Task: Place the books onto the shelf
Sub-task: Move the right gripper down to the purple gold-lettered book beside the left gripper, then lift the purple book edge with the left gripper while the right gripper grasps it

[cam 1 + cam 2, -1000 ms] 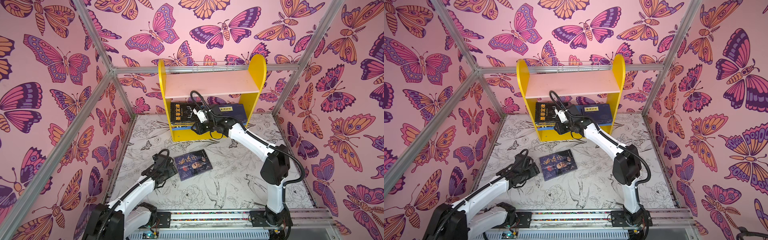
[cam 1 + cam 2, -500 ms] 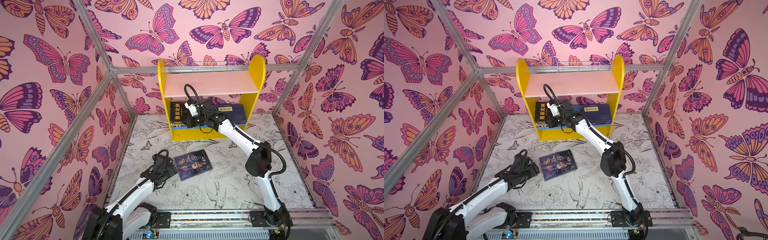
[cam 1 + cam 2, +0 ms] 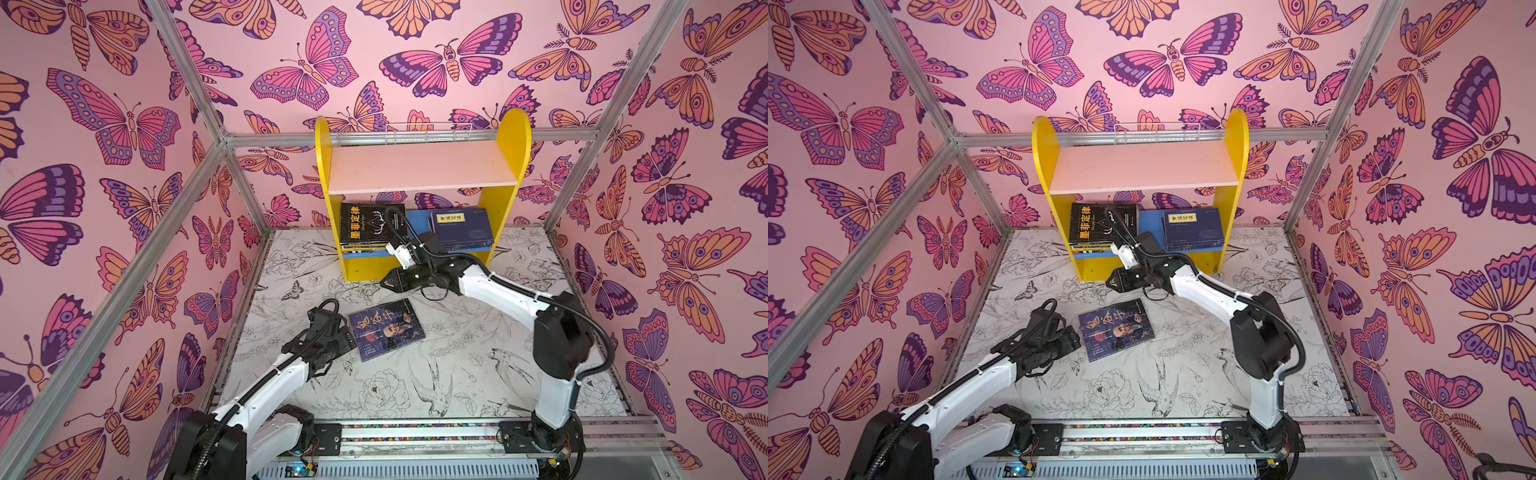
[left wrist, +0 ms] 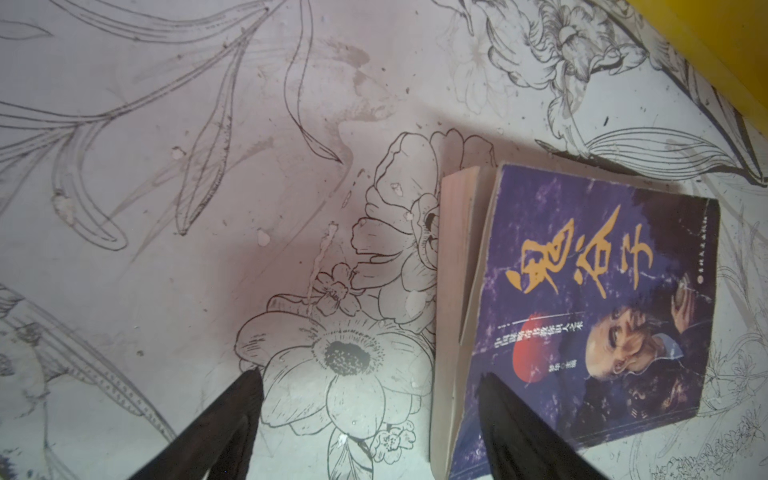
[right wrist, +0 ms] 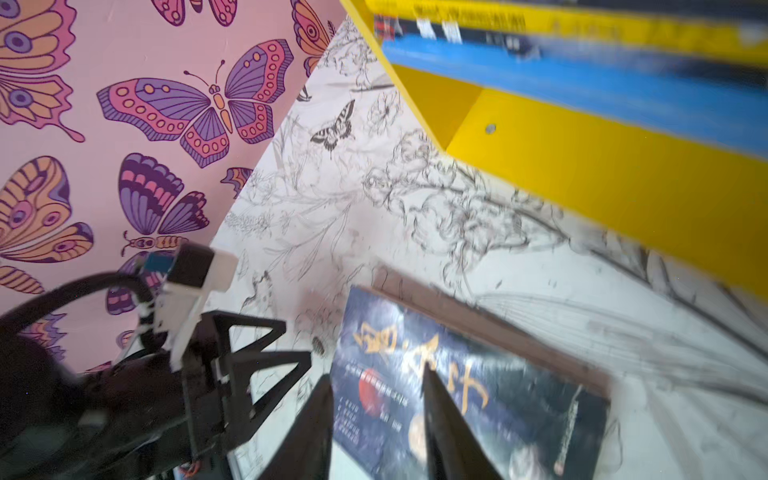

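While the white tabletop printed with black line-drawn flowers and birds [image 3: 457, 374] takes up the floor of the butterfly-papered cell, the small two-tier bookshelf with yellow rounded sides [image 3: 419, 166] [image 3: 1142, 166] stands at its back edge. Its pale pink upper board is bare. Its blue lower board carries two flat piles, covers up: a stack topped by a black book with yellow characters [image 3: 365, 226] [image 3: 1096, 222] on the left, and a stack of navy books with a yellow title label [image 3: 459, 228] [image 3: 1192, 228] on the right. One dark blue paperback with gold characters and a man's face [image 3: 386, 328] [image 3: 1116, 329] [image 4: 582, 311] [image 5: 478, 395] lies flat on the table in front of the shelf, cover up. Its long axis runs roughly toward the shelf, slightly skewed, with the title end nearest the shelf and the page edge facing left. The left gripper [image 3: 348, 338] [image 3: 1073, 338] [image 4: 370, 390] sits at that page edge with its jaws spread wide, one finger [image 4: 498, 399] over the cover's corner and the other over the table, grasping nothing. The right gripper [image 3: 384, 282] [image 3: 1109, 282] [image 5: 376, 386] hovers just in front of the shelf's yellow base, behind the paperback and clear of it, its jaws parted and empty.
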Motion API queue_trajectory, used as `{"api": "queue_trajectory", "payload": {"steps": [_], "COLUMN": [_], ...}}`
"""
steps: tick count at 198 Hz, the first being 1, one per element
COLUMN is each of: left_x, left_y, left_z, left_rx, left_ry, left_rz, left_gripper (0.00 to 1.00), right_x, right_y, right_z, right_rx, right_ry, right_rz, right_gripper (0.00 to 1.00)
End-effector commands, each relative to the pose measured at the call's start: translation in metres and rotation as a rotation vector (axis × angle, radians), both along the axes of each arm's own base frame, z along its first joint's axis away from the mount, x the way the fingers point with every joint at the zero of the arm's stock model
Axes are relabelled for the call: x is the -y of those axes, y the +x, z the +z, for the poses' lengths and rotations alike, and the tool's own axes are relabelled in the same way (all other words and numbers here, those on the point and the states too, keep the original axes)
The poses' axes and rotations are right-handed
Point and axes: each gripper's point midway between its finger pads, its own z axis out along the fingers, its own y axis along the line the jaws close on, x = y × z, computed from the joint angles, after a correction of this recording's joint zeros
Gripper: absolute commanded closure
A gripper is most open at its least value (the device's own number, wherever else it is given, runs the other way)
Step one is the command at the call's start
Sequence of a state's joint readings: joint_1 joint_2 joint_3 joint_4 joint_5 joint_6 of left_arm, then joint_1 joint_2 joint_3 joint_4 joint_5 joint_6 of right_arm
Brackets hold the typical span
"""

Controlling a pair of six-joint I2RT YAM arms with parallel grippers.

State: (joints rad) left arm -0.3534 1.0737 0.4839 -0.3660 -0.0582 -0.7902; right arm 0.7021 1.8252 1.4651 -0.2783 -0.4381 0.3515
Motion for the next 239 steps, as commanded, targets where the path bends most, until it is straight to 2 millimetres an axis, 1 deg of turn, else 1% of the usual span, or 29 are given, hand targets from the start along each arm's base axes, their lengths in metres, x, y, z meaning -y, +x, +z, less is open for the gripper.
{"api": "queue_trajectory", "payload": {"steps": [1, 18, 33, 40, 41, 44, 60, 75, 87, 115, 130, 145, 156, 168, 182, 195, 200, 213, 239], "left_x": [0.014, 0.024, 0.033, 0.037, 0.037, 0.038, 0.046, 0.053, 0.057, 0.069, 0.078, 0.088, 0.098, 0.106, 0.113, 0.115, 0.116, 0.117, 0.116], "left_y": [0.008, 0.014, 0.018, 0.021, 0.020, 0.019, 0.022, 0.023, 0.023, 0.020, 0.017, 0.015, 0.015, 0.018, 0.025, 0.030, 0.031, 0.034, 0.034], "left_z": [0.003, 0.001, -0.003, -0.003, -0.007, -0.012, -0.017, -0.022, -0.025, -0.033, -0.037, -0.041, -0.038, -0.030, -0.016, -0.004, 0.000, 0.009, 0.018], "left_rx": [-0.005, -0.024, -0.051, -0.054, -0.071, -0.091, -0.124, -0.151, -0.171, -0.219, -0.255, -0.291, -0.299, -0.280, -0.225, -0.178, -0.164, -0.136, -0.108], "left_ry": [-0.035, -0.060, -0.073, -0.081, -0.078, -0.077, -0.086, -0.098, -0.110, -0.150, -0.190, -0.230, -0.272, -0.311, -0.347, -0.364, -0.370, -0.379, -0.384], "left_rz": [-0.070, -0.110, -0.141, -0.157, -0.158, -0.163, -0.195, -0.220, -0.236, -0.273, -0.305, -0.335, -0.358, -0.382, -0.396, -0.395, -0.394, -0.395, -0.383], "left_gripper": [0.17, 0.17, 0.17, 0.17, 0.17, 0.17, 0.17, 0.17, 0.17, 0.17, 0.17, 0.17, 0.19, 0.22, 0.30, 0.39, 0.42, 0.50, 0.79], "right_x": [0.025, 0.048, 0.064, 0.069, 0.069, 0.071, 0.079, 0.084, 0.085, 0.076, 0.072, 0.067, 0.064, 0.060, 0.056, 0.055, 0.052, 0.049, 0.048], "right_y": [-0.018, -0.024, -0.025, -0.026, -0.026, -0.026, -0.027, -0.028, -0.030, -0.038, -0.039, -0.038, -0.038, -0.038, -0.038, -0.035, -0.038, -0.036, -0.032], "right_z": [-0.023, -0.060, -0.088, -0.099, -0.101, -0.105, -0.128, -0.143, -0.151, -0.164, -0.167, -0.163, -0.160, -0.155, -0.147, -0.139, -0.134, -0.125, -0.110], "right_rx": [-0.029, -0.107, -0.178, -0.210, -0.213, -0.226, -0.274, -0.304, -0.322, -0.390, -0.403, -0.401, -0.403, -0.399, -0.390, -0.372, -0.381, -0.378, -0.379], "right_ry": [-0.027, -0.080, -0.123, -0.145, -0.148, -0.154, -0.197, -0.224, -0.235, -0.206, -0.201, -0.169, -0.153, -0.130, -0.100, -0.080, -0.054, -0.024, 0.038], "right_rz": [-0.017, -0.073, -0.106, -0.114, -0.115, -0.113, -0.116, -0.113, -0.103, -0.051, -0.034, -0.015, -0.006, 0.005, 0.016, 0.010, 0.028, 0.026, 0.010], "right_gripper": [0.49, 0.42, 0.40, 0.40, 0.40, 0.40, 0.40, 0.40, 0.40, 0.42, 0.43, 0.43, 0.43, 0.44, 0.44, 0.44, 0.44, 0.44, 0.44]}}
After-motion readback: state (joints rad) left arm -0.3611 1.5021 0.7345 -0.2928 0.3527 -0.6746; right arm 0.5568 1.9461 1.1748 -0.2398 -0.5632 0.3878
